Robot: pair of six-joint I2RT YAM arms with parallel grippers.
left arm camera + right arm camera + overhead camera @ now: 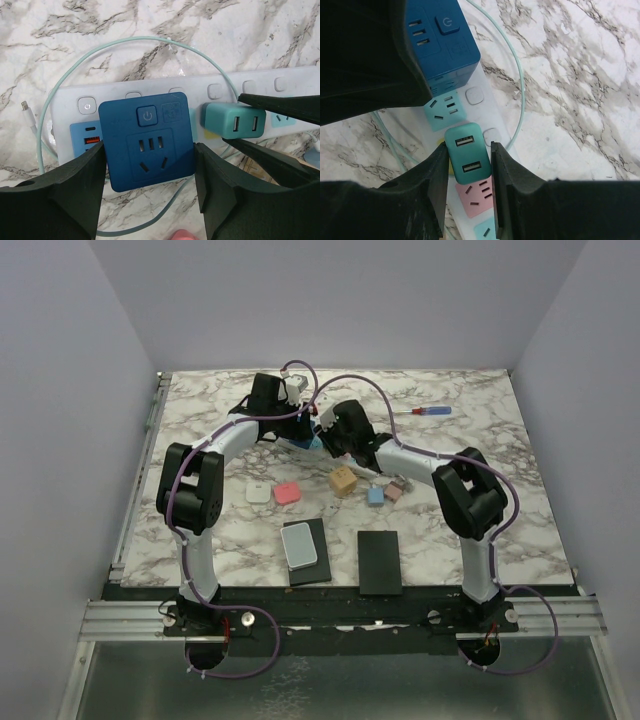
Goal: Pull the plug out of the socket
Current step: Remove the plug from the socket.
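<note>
- Black fingers of the right gripper [468, 151] fill the near edge of the right wrist view. They are closed narrowly on the two long sides of a small boxy teal plug with two USB ports [466, 156].
- Seated in the long white plastic power strip with pastel outlet faces [115, 91], the teal plug stands at 3 o'clock of a dark blue cube adapter [147, 142] in the left wrist view. The pink face lies just beyond it along the row.
- Left gripper [150, 146] straddles the blue cube, its pads pressed to the cube's two side walls, so its jaws hold the cube.
- Handling, as a judgement: the teal plug looks light, rigid and smooth-sided, so a pinch could slip. The flat side walls, gripped low near the strip, seem the best hold, with a straight pull away from the outlet face.
- The strip itself looks light and would likely lift with the plug unless pinned. A thin mint cable [65, 82] loops loosely behind it on the marble tabletop [260, 30].
- Seen from above, both arms reach towards 12 o'clock with elbows bent outward. Their wrists meet over the strip at the far middle of the table, grippers tilted in toward each other.
</note>
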